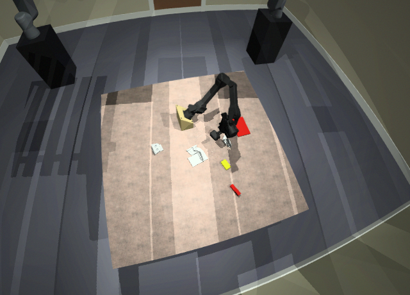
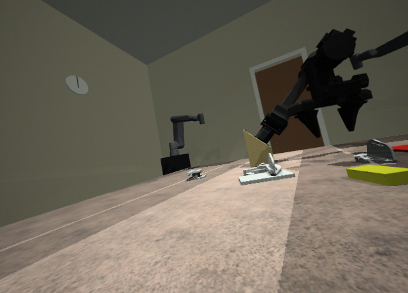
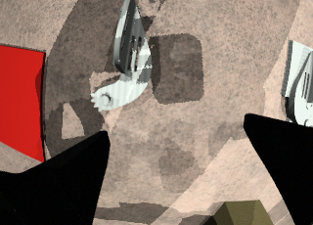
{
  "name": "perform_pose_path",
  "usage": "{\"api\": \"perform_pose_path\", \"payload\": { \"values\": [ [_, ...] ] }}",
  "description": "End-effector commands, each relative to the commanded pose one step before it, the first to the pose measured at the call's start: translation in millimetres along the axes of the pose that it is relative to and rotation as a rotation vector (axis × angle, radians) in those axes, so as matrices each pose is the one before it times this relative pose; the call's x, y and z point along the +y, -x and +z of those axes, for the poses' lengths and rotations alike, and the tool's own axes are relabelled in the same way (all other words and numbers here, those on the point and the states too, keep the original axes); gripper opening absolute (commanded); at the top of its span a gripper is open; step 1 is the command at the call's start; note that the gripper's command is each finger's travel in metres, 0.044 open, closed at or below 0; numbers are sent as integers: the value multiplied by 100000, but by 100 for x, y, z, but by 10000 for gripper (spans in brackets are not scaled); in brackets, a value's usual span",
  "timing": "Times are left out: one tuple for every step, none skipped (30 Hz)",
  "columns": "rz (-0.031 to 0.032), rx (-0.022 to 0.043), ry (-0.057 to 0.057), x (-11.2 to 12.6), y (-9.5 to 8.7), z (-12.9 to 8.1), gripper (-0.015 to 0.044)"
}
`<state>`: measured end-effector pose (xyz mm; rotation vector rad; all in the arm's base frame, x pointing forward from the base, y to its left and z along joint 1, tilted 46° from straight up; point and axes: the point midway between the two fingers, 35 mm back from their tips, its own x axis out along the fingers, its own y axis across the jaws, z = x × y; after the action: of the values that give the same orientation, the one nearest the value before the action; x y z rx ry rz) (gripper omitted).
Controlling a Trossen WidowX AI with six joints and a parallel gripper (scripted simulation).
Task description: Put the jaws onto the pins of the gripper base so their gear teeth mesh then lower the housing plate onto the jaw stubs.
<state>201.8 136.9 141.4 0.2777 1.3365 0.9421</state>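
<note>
My gripper [image 2: 334, 133] [image 3: 179, 130] is open and empty above the table. A loose grey-white jaw [image 1: 227, 142] [image 2: 380, 152] [image 3: 124, 88] rests on the table below it, its toothed end toward the left finger in the wrist view and its slotted finger plate standing up. The white gripper base [image 1: 195, 160] [image 2: 260, 178] [image 3: 294, 56] lies flat, partly seen at the wrist view's right edge. Another jaw [image 2: 271, 165] is on it with its finger plate raised; I cannot tell if it sits on its pin. The housing plate [image 1: 157, 149] [image 2: 195, 173] lies apart, left of the base.
A yellow block [image 1: 225, 164] [image 2: 377, 174] lies near the loose jaw, and a red bar [image 1: 235, 190] lies farther out. A flat red square [image 1: 243, 127] [image 3: 20, 100] is beside the arm. A tan wedge [image 1: 184, 121] [image 2: 256, 151] stands at the arm's mount, behind the base.
</note>
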Motion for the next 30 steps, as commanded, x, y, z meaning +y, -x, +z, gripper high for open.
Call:
{"api": "perform_pose_path", "payload": {
  "values": [
    [-95,-26,-396,-45,-22,6,440],
    [0,0,0,0,0,0,440],
    [0,0,0,0,0,0,440],
    [0,0,0,0,0,0,440],
    [0,0,0,0,0,0,440],
    [0,0,0,0,0,0,440],
    [0,0,0,0,0,0,440],
    [0,0,0,0,0,0,440],
    [0,0,0,0,0,0,440],
    [0,0,0,0,0,0,440],
    [0,0,0,0,0,0,440],
    [0,0,0,0,0,0,440],
    [0,0,0,0,0,0,440],
    [0,0,0,0,0,0,440],
    [0,0,0,0,0,0,440],
    [0,0,0,0,0,0,440],
    [0,0,0,0,0,0,440],
    [0,0,0,0,0,0,440],
    [0,0,0,0,0,0,440],
    [0,0,0,0,0,0,440],
    [0,0,0,0,0,0,440],
    [0,0,0,0,0,0,440],
    [105,-26,186,50,163,-13,414],
    [268,-76,464,130,408,-36,388],
    [110,-34,186,54,163,-15,361],
    [0,0,0,0,0,0,335],
    [0,0,0,0,0,0,309],
    [0,0,0,0,0,0,282],
    [0,0,0,0,0,0,256],
    [0,0,0,0,0,0,230]
  ]
}}
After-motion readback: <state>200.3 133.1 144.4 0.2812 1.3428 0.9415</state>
